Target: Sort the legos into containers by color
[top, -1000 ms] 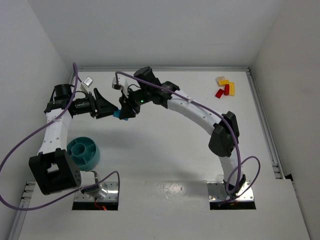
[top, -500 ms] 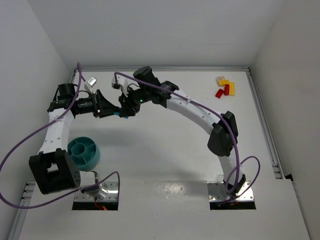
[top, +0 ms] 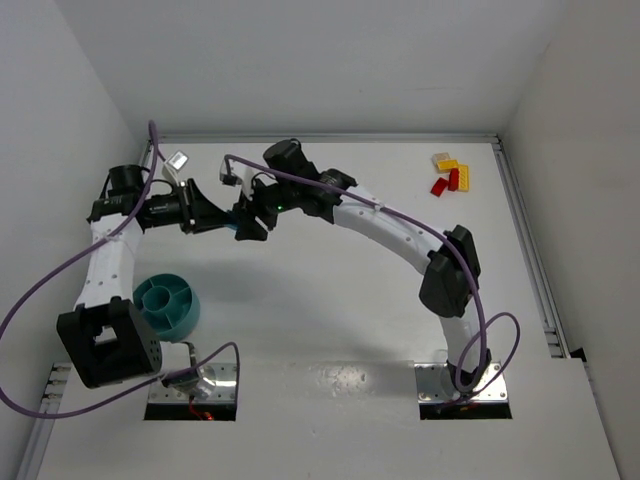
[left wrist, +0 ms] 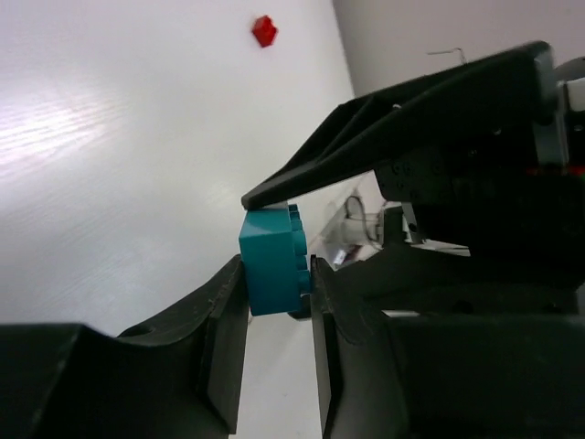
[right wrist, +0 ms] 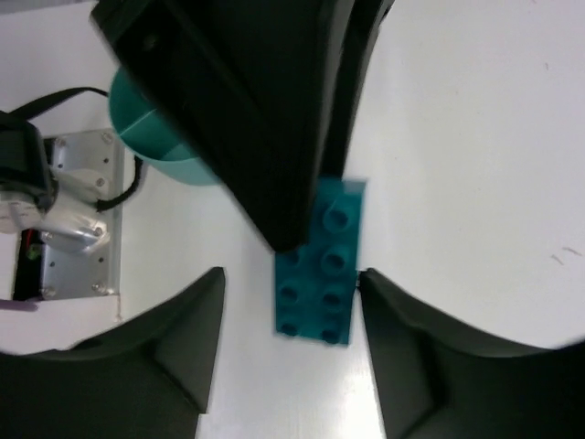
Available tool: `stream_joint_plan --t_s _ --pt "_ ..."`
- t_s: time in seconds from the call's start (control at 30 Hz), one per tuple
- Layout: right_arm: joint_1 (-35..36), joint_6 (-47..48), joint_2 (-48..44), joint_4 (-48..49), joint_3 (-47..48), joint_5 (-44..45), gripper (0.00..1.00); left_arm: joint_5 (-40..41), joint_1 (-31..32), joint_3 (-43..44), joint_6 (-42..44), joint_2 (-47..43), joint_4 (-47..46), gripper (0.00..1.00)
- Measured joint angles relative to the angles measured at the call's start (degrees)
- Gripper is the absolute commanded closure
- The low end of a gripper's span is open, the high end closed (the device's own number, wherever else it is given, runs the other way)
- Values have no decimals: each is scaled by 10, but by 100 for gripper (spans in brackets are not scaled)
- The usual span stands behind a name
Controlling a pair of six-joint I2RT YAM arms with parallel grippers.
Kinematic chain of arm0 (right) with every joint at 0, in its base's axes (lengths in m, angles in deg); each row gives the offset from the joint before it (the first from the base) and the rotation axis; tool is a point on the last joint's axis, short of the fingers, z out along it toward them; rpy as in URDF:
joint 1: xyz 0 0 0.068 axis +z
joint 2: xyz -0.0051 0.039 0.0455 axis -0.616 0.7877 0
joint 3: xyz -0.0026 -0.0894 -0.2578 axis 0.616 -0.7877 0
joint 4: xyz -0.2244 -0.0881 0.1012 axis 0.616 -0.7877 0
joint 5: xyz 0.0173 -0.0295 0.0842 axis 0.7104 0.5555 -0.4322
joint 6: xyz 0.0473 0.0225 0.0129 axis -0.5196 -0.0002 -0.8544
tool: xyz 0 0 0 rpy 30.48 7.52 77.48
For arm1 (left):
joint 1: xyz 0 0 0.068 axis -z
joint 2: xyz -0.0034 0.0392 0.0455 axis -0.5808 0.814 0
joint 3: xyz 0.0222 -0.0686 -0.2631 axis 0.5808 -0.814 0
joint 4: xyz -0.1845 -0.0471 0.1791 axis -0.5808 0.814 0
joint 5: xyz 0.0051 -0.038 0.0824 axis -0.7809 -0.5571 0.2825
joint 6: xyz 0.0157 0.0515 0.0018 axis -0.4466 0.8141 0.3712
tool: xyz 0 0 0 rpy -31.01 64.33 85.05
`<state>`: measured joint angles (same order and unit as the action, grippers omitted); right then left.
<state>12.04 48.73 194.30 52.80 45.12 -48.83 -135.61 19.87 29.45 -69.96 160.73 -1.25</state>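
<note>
White tabletop (top: 330, 300) from above: both arms meet far left, with the teal bowl (top: 168, 305) near-left and red and yellow legos (top: 446, 172) far right. Left wrist: the left gripper (left wrist: 277, 270) has just pinched the blue brick (left wrist: 271, 261). Right wrist: the right gripper (right wrist: 291, 279) has widened, seemingly clear of it, so the handover looks done.

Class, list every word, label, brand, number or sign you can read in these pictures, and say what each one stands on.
None can be read.
The teal-blue brick held in the left tool shows only plain studs.
The teal bowl, the red and yellow bricks and the table carry no print.
Anything printed on the arms is too small to tell.
</note>
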Motion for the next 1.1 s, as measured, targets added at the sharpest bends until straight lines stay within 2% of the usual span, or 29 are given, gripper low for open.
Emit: stream_joint_plan --t_s 0.03,0.17,0.23,0.37,0.47,0.73,0.93,1.1 --pt "2 -7 -2 -2 0 0 31 2 -7 16 24 2 18 81" --pt "1 -35 -22 -3 -27 -3 20 47 -27 120 136 9 107 81" --pt "-5 -37 -45 -22 -59 -2 20 83 -31 187 209 14 163 81" --pt "-25 -31 -61 -75 -76 -3 20 177 -40 245 316 17 223 89" --pt "-59 -25 -61 -109 -94 -3 20 281 -42 240 398 -8 250 94" --pt "-159 12 -61 -194 -118 17 20 483 -43 153 587 -147 281 96" --pt "-172 48 -42 -245 -111 31 20 590 -43 77 684 -200 284 98" --pt "-177 68 -14 -269 -106 45 22 637 -43 2 725 -234 288 99"
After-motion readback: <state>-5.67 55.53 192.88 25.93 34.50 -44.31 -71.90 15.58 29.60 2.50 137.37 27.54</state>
